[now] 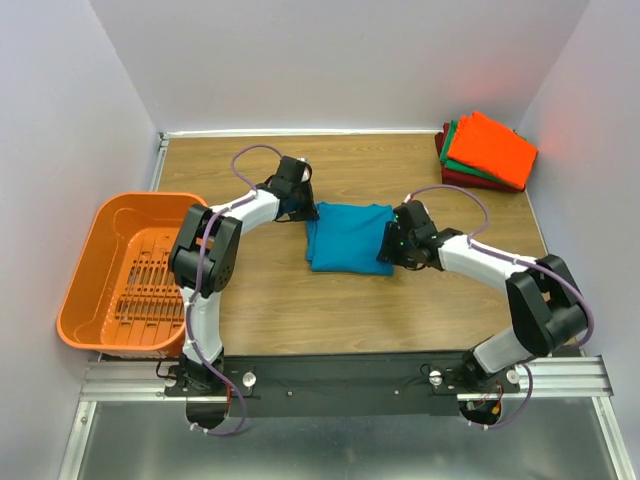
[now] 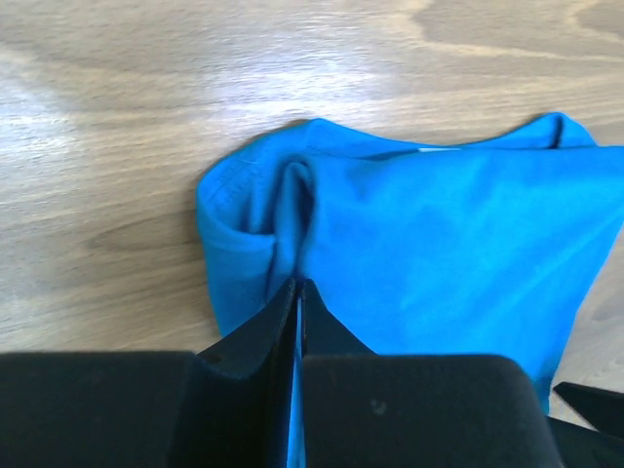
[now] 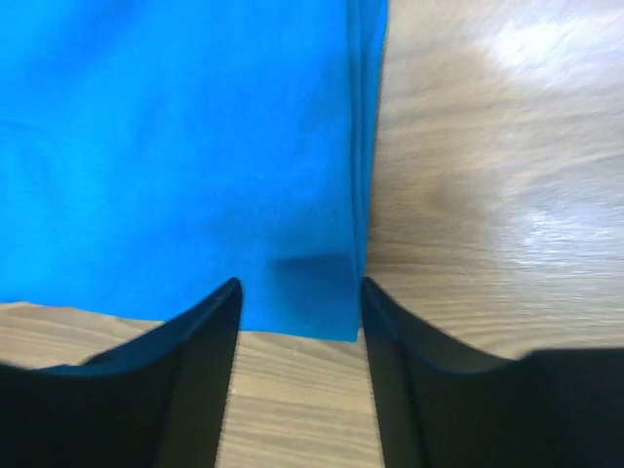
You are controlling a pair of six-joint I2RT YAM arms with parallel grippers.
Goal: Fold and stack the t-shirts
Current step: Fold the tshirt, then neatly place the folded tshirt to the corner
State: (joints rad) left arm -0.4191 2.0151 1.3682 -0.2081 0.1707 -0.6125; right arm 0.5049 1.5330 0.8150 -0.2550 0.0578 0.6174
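Wooden table (image 1: 400, 170) holds the teal t-shirt (image 1: 345, 237), the left gripper (image 2: 297, 288) pinching its 10 o'clock edge, the right gripper (image 3: 297, 292) with jaws spread at 3 o'clock; lifting one-sided could unfold it.

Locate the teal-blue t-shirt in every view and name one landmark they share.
Top external: teal-blue t-shirt, mid-table between both grippers.
Left wrist: centre and right; left gripper shut on its fold.
Right wrist: upper left; its corner sits inside the open right gripper.
Shared landmark: wooden table.
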